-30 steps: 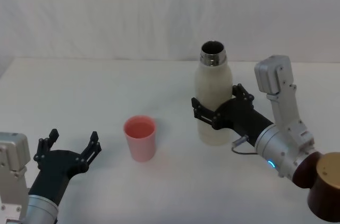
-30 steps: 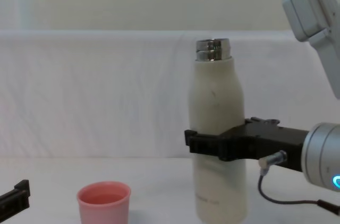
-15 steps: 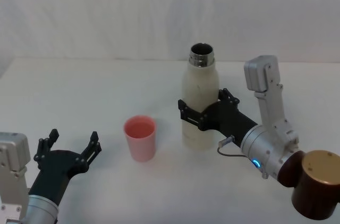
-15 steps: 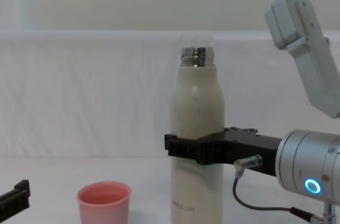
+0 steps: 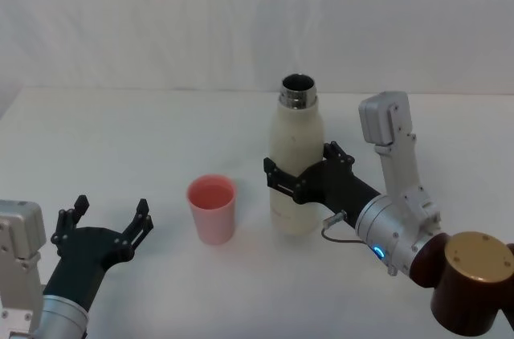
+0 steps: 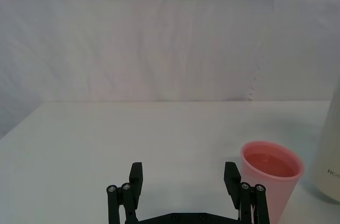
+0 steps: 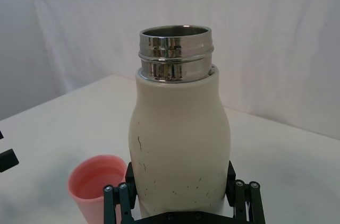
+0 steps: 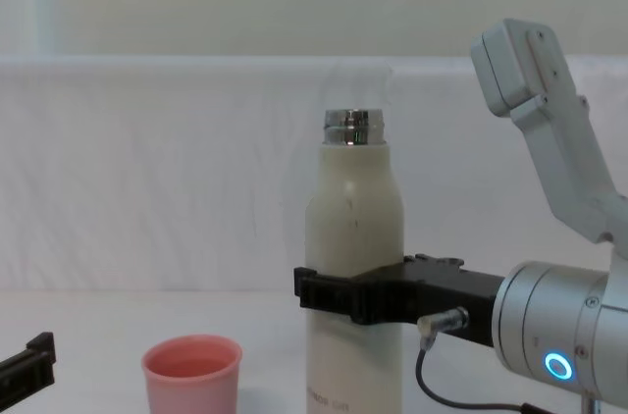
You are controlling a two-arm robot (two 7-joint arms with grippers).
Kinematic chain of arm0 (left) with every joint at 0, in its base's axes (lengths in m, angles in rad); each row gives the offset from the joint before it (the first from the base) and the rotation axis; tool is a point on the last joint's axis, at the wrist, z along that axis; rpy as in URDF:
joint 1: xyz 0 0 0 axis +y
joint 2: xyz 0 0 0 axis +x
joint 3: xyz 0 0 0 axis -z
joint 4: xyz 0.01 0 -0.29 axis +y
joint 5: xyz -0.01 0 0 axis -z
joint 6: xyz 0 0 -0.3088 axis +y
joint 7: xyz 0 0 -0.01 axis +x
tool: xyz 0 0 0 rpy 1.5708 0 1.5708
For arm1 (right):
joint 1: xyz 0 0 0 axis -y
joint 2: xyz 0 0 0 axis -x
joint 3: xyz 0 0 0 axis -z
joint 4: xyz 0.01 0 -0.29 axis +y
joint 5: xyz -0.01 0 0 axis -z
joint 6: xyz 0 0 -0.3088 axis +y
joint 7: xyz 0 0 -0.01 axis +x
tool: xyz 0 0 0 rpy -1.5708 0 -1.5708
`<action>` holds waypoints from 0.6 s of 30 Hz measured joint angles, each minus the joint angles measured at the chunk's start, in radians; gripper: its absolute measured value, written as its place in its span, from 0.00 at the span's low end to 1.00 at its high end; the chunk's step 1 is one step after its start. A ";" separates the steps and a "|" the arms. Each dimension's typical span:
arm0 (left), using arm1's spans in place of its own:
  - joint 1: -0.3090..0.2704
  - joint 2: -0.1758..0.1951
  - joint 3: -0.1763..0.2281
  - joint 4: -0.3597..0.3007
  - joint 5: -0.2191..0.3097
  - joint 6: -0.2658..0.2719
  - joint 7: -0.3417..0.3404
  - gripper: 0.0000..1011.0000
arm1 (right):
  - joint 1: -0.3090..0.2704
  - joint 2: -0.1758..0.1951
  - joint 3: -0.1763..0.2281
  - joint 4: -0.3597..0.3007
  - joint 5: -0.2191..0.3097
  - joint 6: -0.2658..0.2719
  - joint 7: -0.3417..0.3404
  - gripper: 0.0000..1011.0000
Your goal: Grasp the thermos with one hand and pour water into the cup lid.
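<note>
The cream-white thermos (image 5: pixel 295 164) stands upright with its steel neck open, held around its middle by my right gripper (image 5: pixel 298 177), which is shut on it. In the chest view the thermos (image 8: pixel 353 267) is clamped by the black fingers (image 8: pixel 334 294). The right wrist view shows the thermos (image 7: pixel 178 149) close up, with small dark scuffs on its body. The pink cup lid (image 5: pixel 212 208) stands on the table to the left of the thermos, a short gap apart; the same cup lid (image 8: pixel 191 373) sits low beside the thermos. My left gripper (image 5: pixel 103 227) rests open near the table's front left, with nothing between its fingers.
A white cloth covers the table (image 5: pixel 144 138) and hangs as a backdrop behind it. A dark brown cylindrical joint with a tan cap (image 5: pixel 474 280) of my right arm sits at the front right. Bare tabletop (image 6: pixel 133 128) lies ahead of the left gripper.
My right gripper has carried the upright thermos leftward, closer to the cup lid. The left gripper and the cup lid have not moved.
</note>
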 joint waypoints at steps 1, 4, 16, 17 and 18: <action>0.000 0.000 0.000 0.000 0.000 0.000 0.000 0.99 | 0.000 0.001 -0.001 0.002 0.002 -0.001 -0.001 0.94; 0.000 0.000 0.000 0.000 0.000 0.000 0.000 0.99 | 0.000 0.006 -0.005 0.008 0.010 -0.008 -0.006 0.94; 0.000 0.000 0.000 0.000 0.000 0.000 0.000 0.99 | -0.002 0.032 -0.024 0.029 0.040 -0.053 -0.017 0.94; 0.000 0.000 0.000 0.000 0.000 0.000 0.000 0.99 | -0.002 0.033 -0.025 0.030 0.042 -0.056 -0.017 0.94; 0.000 0.000 0.000 0.000 0.000 0.000 0.000 0.99 | -0.003 0.037 -0.029 0.032 0.045 -0.062 -0.018 0.94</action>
